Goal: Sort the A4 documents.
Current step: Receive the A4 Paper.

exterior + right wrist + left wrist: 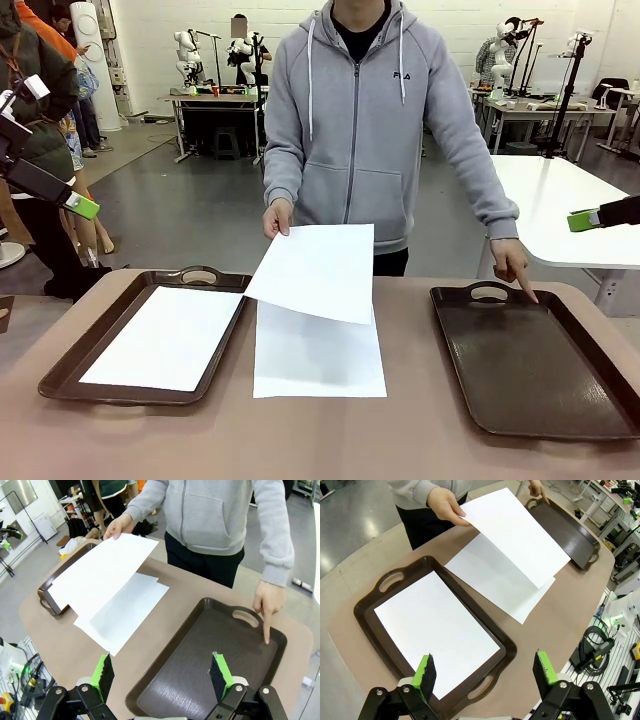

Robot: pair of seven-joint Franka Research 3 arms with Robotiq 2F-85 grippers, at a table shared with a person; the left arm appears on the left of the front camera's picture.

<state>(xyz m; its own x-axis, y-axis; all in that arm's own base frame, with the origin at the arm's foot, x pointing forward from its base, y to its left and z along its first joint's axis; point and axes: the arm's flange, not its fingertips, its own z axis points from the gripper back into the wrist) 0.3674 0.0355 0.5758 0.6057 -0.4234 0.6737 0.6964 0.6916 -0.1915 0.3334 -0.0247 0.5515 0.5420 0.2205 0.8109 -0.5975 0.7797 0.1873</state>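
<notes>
Left claw (485, 667) and right claw (162, 670) are hanging wide open, empty. A hand (277, 217) is holding an A4 sheet (318, 270) tilted at mid-frame, long axis running top-to-bottom.

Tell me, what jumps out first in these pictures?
A person across the table holds a raised white sheet over more paper lying mid-table, while their other hand points at the empty brown tray on the right. The left tray already holds a single sheet.
</notes>
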